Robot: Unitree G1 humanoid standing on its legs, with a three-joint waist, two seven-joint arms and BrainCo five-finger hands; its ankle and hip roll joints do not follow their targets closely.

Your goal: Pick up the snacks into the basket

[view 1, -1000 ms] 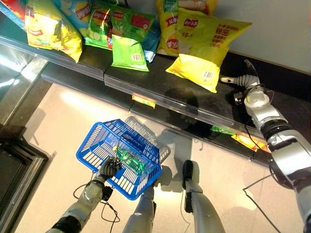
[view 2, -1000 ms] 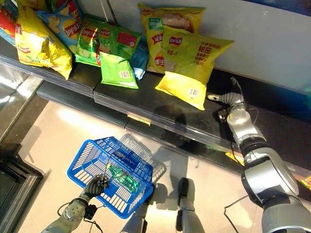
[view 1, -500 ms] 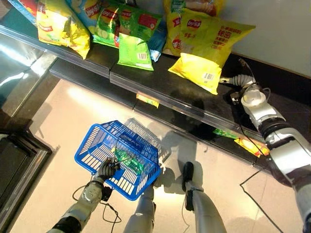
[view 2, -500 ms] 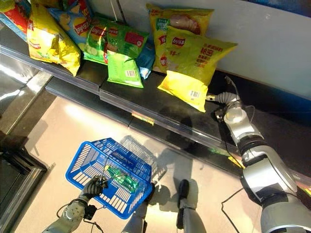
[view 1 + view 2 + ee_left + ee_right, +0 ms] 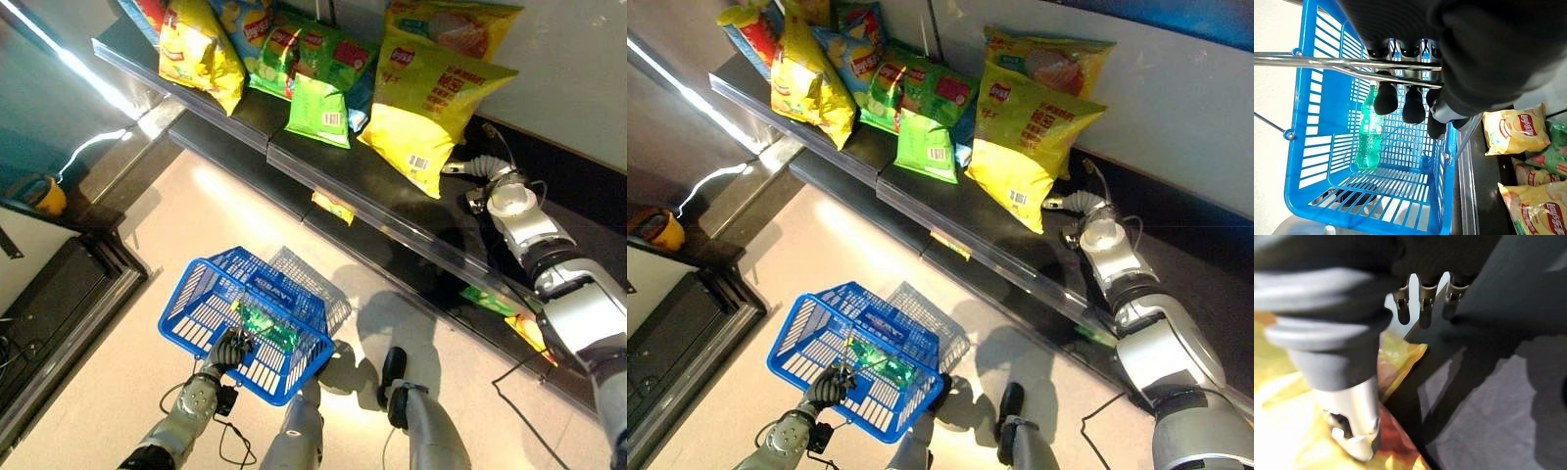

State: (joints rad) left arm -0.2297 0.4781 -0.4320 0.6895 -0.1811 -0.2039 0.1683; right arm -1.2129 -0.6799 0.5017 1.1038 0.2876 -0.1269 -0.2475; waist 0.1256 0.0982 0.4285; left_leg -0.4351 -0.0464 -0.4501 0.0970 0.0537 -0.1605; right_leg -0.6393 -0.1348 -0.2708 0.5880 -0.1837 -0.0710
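Nearest to the robot, low on the left, the left hand (image 5: 227, 349) has its fingers curled around the thin metal handles (image 5: 1342, 62) of a blue basket (image 5: 196, 289). The basket hangs above the pale floor (image 5: 196, 211). Inside it lies a green bottle (image 5: 1368, 139) on the slatted bottom, touching nothing else that I can see.

Farther away runs a dark shelf (image 5: 323, 166) from the far left toward the right. On it stands a row of snack bags. At the right end of the row a big yellow bag (image 5: 431, 108) leans forward, with another yellow bag (image 5: 1048, 61) behind it. To the left of them is a small green bag (image 5: 318, 110) in front of a wider green bag (image 5: 313, 59). At the far left a yellow bag (image 5: 201, 54) stands upright.

On the right side the right hand (image 5: 468, 167) reaches over the shelf, just beside the lower corner of the big yellow bag. In the wrist view its fingers (image 5: 1421, 303) hang rather straight and apart from the thumb, with the bag's edge between them, and they close on nothing. I cannot tell if a fingertip touches the bag.

On the lower shelf, near the right arm, small green and yellow packets (image 5: 485, 299) lie flat.
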